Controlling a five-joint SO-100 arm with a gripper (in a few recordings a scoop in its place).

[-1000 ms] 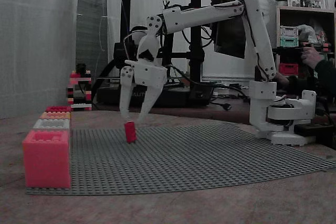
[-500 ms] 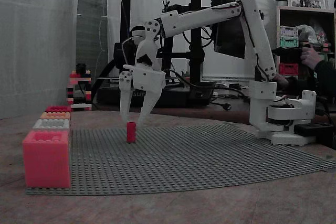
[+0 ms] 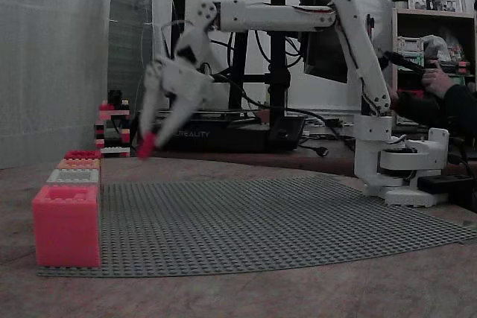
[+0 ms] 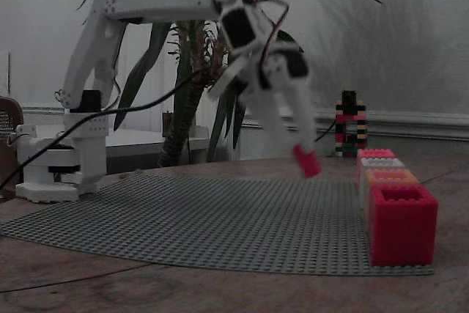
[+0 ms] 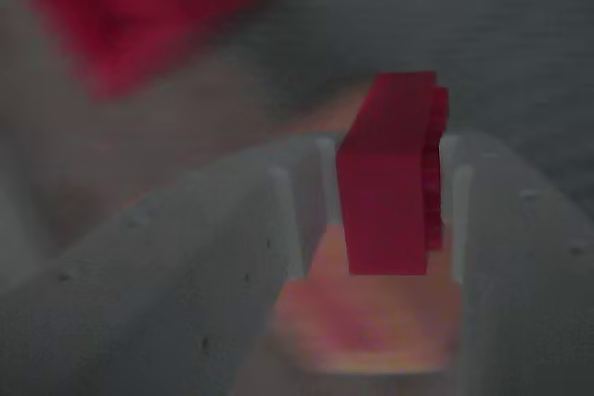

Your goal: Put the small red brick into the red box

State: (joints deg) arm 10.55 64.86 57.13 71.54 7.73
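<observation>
Gripper (image 3: 147, 143): you have it clenched on the brick (image 3: 146, 144), raised clear of the grey baseplate (image 3: 283, 217) and tilted down toward the row of boxes. In the other fixed view the gripper (image 4: 305, 157) sits motion-blurred, with the brick (image 4: 307, 160) at its tip. In the wrist view the gripper (image 5: 385, 201) shows a white finger (image 5: 232, 229) on each side of the brick (image 5: 390, 173), both pressing its faces.

Brick: small, deep red, in the air, not touching the plate. In a fixed view it hangs left of the plate's middle, above and behind the box row; in the other it hangs just left of the boxes, higher than their tops.

Boxes: a row along the plate's edge. In both fixed views the nearest is a red box (image 4: 402, 225), open at the top (image 3: 66, 225). Behind it stand a pale grey box (image 3: 73, 176), an orange box (image 3: 79, 162) and another red one (image 3: 83, 154).

Beyond the row: a striped brick tower (image 4: 349, 124).

Wrist view, upper left: a blurred red shape (image 5: 139, 6); you cannot tell which box it is.
</observation>
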